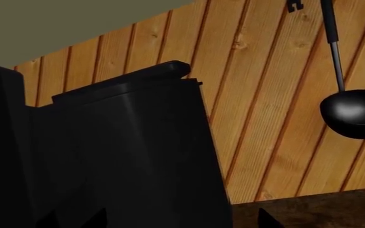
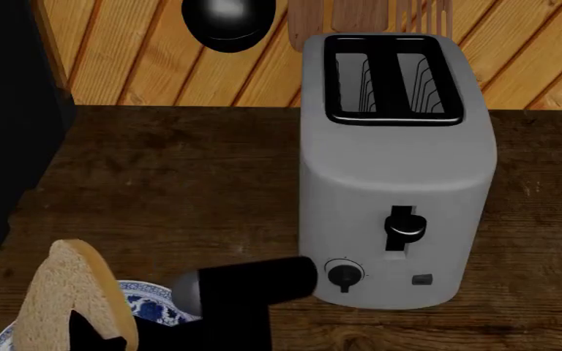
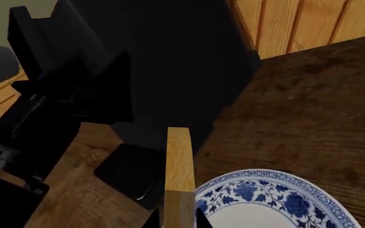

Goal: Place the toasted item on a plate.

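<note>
**A:** Where's the toast?

**B:** Lower left of the head view, standing on edge over the blue-rimmed plate. The right gripper is clamped on its lower edge — in the right wrist view the slice rises edge-on between the finger tips at bottom centre.

**A:** How will it handle?

**B:** I'd judge it light, stiff, dry, a bit crumbly — pinch it across the faces near an edge, gently.

**A:** The left gripper?

**B:** Only dark tips at the bottom of its own view; probably idle, but I cannot tell.

**A:** Any writing?

**B:** None readable. The toaster shows a lever and dial, no brand.
</note>
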Available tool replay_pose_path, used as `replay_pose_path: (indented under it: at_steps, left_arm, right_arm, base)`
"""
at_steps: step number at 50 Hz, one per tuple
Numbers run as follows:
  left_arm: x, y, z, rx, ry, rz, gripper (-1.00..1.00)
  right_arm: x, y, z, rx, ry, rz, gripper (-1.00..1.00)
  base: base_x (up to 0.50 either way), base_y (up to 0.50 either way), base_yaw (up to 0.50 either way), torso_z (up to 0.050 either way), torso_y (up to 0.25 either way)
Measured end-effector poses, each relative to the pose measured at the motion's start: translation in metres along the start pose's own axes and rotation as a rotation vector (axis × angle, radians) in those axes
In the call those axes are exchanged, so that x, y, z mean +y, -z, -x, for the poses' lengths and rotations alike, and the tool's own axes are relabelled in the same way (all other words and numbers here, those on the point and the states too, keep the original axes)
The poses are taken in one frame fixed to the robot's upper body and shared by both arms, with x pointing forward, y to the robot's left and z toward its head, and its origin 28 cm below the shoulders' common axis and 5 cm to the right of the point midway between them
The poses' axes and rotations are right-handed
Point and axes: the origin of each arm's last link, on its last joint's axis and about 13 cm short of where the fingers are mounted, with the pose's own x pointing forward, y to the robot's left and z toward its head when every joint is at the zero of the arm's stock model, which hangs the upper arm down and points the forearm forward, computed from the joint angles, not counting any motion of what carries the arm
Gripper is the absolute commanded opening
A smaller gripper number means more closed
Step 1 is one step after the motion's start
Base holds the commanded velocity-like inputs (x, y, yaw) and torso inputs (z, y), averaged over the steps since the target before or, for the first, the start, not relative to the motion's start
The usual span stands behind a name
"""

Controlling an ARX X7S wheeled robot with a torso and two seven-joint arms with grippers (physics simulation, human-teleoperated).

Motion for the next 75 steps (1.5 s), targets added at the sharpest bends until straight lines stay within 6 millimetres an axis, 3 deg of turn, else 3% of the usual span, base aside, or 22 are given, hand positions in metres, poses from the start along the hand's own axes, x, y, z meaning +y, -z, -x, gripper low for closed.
replay_pose_path:
  at_steps: [54,55,75]
  left_arm:
    - [-0.001,-0.002,-0.002,-0.002,0.01,-0.006,1.0]
    - [-0.001,-0.002,-0.002,-0.002,0.01,-0.006,1.0]
    - [-0.002,-0.002,-0.003,-0.002,0.011,-0.01,1.0]
  right_arm:
    - [-0.013,0.022,-0.005,0.036,0.043,-0.033,-1.0]
    - [-0.014,0.022,-0.005,0.036,0.044,-0.031,1.0]
    - [-0.018,0.025,-0.007,0.035,0.066,0.01,1.0]
  base:
    - [0.0,0.0,0.0,0.0,0.0]
    - [0.0,0.0,0.0,0.0,0.0]
    - [0.0,0.0,0.0,0.0,0.0]
